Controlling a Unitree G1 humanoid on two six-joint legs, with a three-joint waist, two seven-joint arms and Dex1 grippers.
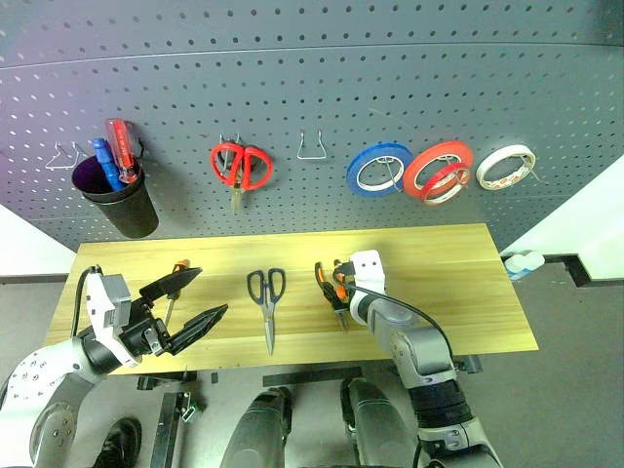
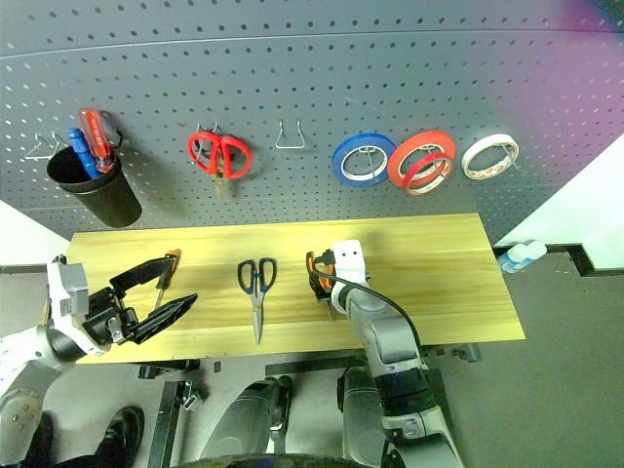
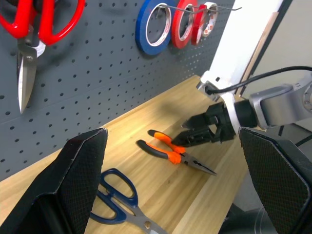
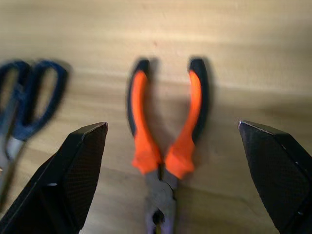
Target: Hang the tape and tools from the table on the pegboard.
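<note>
Right wrist view gives me the right claw [image 4: 170, 170] spread wide over the pliers [image 4: 168, 141], mid-desk [image 1: 468, 283]. Scissors [image 1: 267, 302] lie left of them, clear wood between. My left claw [image 1: 190, 302] gapes empty near the desk's front-left edge, by the screwdriver [image 1: 174, 292].

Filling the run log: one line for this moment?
right gripper: open, over pliers | left gripper: open, idle | scissors, screwdriver: on table

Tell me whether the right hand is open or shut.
Open: the right hand has its two black fingers spread wide on either side of the orange pliers, not touching them.
</note>
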